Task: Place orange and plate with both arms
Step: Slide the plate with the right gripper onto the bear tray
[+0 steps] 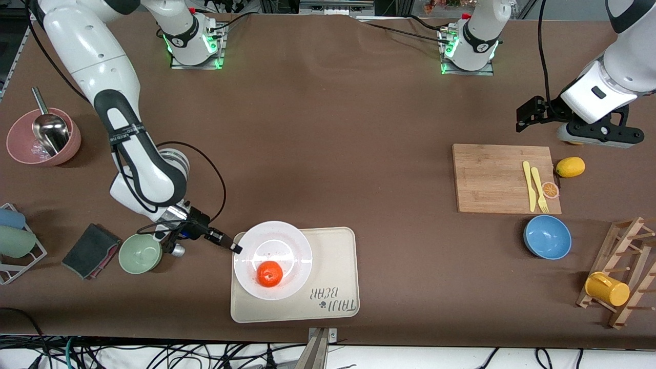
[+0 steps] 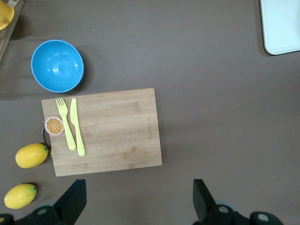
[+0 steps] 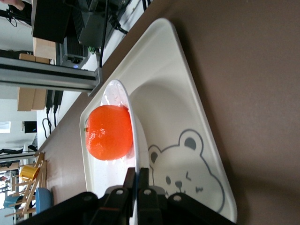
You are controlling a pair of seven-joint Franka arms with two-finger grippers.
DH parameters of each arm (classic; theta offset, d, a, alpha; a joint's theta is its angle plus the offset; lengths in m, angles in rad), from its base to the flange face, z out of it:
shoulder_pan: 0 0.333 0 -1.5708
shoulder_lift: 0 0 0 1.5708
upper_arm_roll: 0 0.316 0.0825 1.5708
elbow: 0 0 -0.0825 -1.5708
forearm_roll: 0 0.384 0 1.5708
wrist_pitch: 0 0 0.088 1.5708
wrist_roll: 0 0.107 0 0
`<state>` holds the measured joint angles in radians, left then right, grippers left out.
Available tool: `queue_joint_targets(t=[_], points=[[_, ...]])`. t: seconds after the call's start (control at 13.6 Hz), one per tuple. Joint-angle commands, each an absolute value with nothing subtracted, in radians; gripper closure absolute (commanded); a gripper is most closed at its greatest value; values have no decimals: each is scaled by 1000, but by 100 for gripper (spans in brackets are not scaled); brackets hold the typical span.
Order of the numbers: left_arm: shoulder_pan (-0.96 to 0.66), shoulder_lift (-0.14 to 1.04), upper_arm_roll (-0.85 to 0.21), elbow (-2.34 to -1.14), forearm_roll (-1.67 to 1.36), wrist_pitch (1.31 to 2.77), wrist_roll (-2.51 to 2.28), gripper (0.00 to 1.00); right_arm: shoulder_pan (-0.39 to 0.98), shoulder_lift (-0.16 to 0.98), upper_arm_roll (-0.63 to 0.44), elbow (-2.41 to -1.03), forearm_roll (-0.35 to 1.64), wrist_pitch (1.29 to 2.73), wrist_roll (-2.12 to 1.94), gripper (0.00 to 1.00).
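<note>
1. Two fingers of the right gripper (image 1: 234,248) pinch the rim of the plate (image 1: 294,245), tilted over the bear-print tray (image 1: 338,266).
2. Loose on glossy, stiff, breakable china, the orange (image 1: 269,273) could roll; rim hold suits.
3. Left gripper (image 2: 138,202) waits spread above the cutting board (image 2: 122,131).

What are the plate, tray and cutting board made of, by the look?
The plate: glossy white, likely ceramic or melamine; it shows a bright glare and a thin rim. The tray: matte cream, probably plastic or a fibre composite, with a printed bear. The cutting board: wood or bamboo, with visible grain. The right gripper is shut on the plate's rim; the left gripper waits open.
</note>
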<state>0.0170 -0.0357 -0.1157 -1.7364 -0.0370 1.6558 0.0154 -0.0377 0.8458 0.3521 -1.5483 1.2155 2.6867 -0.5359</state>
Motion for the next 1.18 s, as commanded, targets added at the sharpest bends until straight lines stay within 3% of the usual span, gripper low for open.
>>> queue_joint_targets(t=[0.0, 0.81, 0.96, 1.03, 1.11], points=[[17, -61, -118, -1761, -20, 1671, 18, 0, -29, 913, 357, -1448, 1216, 2697, -531, 100], [17, -61, -117, -1761, -20, 1671, 18, 0, 2, 999, 357, -1373, 1200, 2706, -532, 100], [17, -61, -117, -1761, -20, 1671, 18, 0, 2, 997, 348, -1376, 1197, 2706, -535, 32], [18, -61, -117, -1761, -20, 1671, 18, 0, 2, 994, 348, -1376, 1198, 2706, -543, 9], [18, -61, -117, -1761, -20, 1671, 18, 0, -2, 993, 347, -1376, 1190, 2706, -549, 1]])
